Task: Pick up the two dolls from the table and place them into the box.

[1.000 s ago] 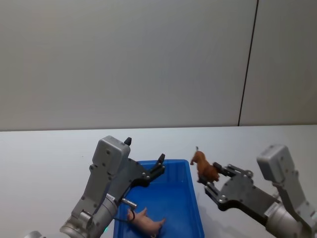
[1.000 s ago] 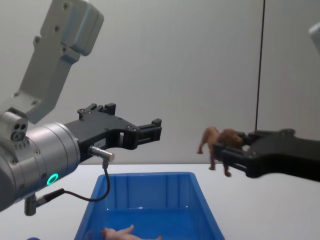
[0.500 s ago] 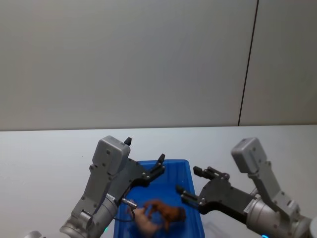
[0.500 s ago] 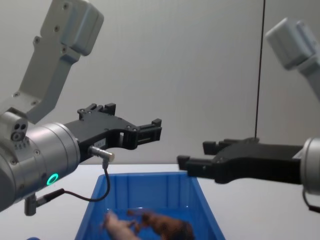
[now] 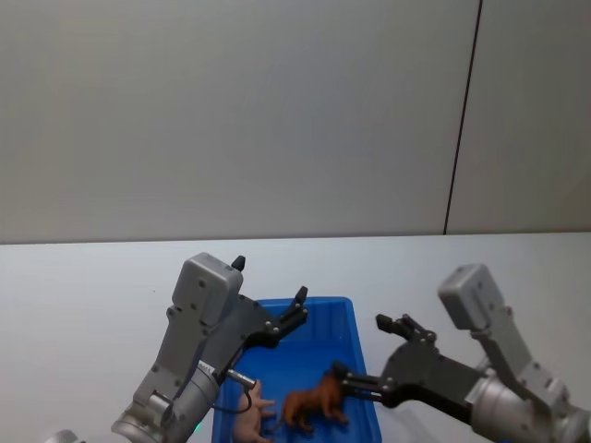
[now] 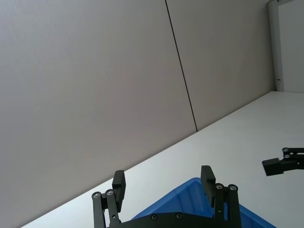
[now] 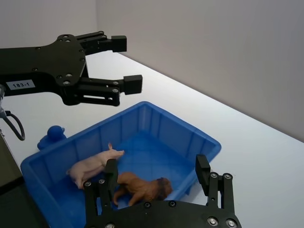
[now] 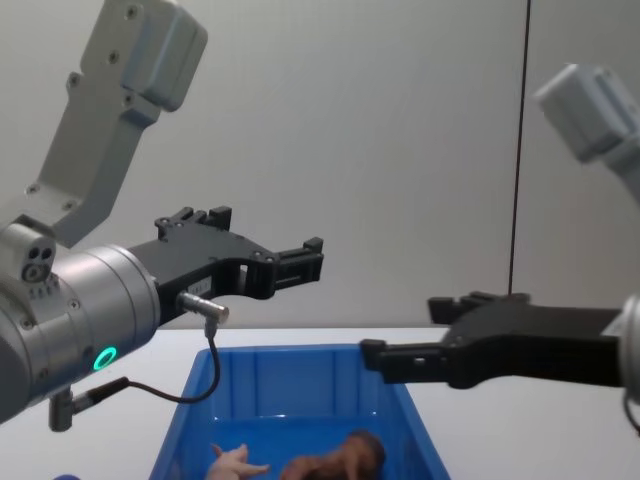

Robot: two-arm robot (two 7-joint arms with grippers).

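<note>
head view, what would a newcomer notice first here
The bright blue box sits low centre, with the brown lion doll and pink pig doll lying inside. The left gripper and right gripper hover open above it, one at each side.

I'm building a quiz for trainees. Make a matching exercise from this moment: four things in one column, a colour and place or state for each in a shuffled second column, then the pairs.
1. lion doll
2. pig doll
3. box
4. right gripper

A. bright blue, on the table
B. open and empty, above the box's right rim
C. pale pink, inside the box
D. brown, inside the box

Pairs: 1-D, 2-C, 3-A, 4-B.
The left gripper hangs open above the box.
</note>
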